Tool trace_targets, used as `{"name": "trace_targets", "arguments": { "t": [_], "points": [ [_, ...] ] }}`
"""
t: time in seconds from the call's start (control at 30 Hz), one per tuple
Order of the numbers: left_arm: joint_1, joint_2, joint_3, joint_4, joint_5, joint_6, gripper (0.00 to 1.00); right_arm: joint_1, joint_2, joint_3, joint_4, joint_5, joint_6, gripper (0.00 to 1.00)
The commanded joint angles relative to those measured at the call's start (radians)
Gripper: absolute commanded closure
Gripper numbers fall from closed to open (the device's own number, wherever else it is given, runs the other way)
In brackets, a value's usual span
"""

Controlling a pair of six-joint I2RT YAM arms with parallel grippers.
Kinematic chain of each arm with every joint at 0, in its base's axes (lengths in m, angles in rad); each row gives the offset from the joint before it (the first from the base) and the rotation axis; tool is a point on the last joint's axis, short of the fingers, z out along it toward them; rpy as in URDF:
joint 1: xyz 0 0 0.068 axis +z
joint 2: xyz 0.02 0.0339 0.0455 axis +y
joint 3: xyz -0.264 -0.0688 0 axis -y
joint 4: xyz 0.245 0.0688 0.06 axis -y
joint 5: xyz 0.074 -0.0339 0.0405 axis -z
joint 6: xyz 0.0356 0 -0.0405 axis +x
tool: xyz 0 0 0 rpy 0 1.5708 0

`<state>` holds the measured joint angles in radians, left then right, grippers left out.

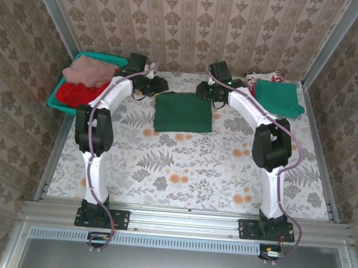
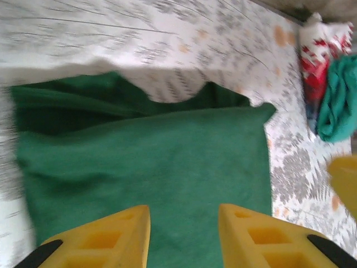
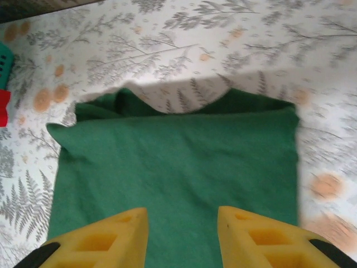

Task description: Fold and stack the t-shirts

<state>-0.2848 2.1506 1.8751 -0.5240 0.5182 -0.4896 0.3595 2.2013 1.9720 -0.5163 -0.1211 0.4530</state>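
A dark green t-shirt [image 1: 182,112] lies folded into a flat rectangle at the back middle of the table. My left gripper [image 1: 153,84] hovers at its far left corner and my right gripper [image 1: 208,90] at its far right corner. In the left wrist view the yellow fingers of the left gripper [image 2: 184,215] stand apart above the green cloth [image 2: 156,162], holding nothing. The right gripper [image 3: 183,218] is likewise open over the shirt [image 3: 178,162]. A teal-green t-shirt [image 1: 280,97] lies folded at the back right, on a white-red one [image 1: 261,76].
A teal mesh basket [image 1: 55,96] at the back left holds a dusty pink t-shirt [image 1: 88,71] and a red one [image 1: 80,94]. Patterned walls close in the back and both sides. The floral tablecloth [image 1: 183,165] in front of the green shirt is bare.
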Motion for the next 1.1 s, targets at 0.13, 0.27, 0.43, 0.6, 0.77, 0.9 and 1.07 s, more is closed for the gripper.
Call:
{"name": "trace_targets", "arguments": {
  "t": [0.13,0.27,0.43,0.6,0.77,0.9,1.07],
  "points": [
    [0.004,0.237,0.133,-0.014,0.035,0.028,0.66,-0.024,0.324,0.334,-0.143,-0.085,0.077,0.63],
    [0.041,0.306,0.176,-0.031,0.008,0.018,0.68,-0.054,0.4,0.419,-0.215,0.008,0.134,0.62],
    [0.054,0.306,0.117,-0.007,0.006,0.014,0.7,-0.098,0.393,0.367,-0.208,0.017,0.188,0.58],
    [0.052,0.205,0.042,0.001,-0.011,0.017,0.69,-0.093,0.264,0.291,-0.192,0.013,0.151,0.5],
    [0.038,0.063,-0.055,0.003,-0.043,0.023,0.62,-0.072,0.034,0.019,-0.064,0.026,0.115,0.35],
    [0.031,-0.024,-0.13,0.023,-0.038,0.018,0.47,-0.044,-0.057,-0.162,0.015,0.016,0.092,0.27],
    [0.032,-0.081,-0.268,0.072,-0.062,-0.007,0.43,-0.039,-0.041,-0.244,0.045,0.008,0.08,0.23]
  ]
}}
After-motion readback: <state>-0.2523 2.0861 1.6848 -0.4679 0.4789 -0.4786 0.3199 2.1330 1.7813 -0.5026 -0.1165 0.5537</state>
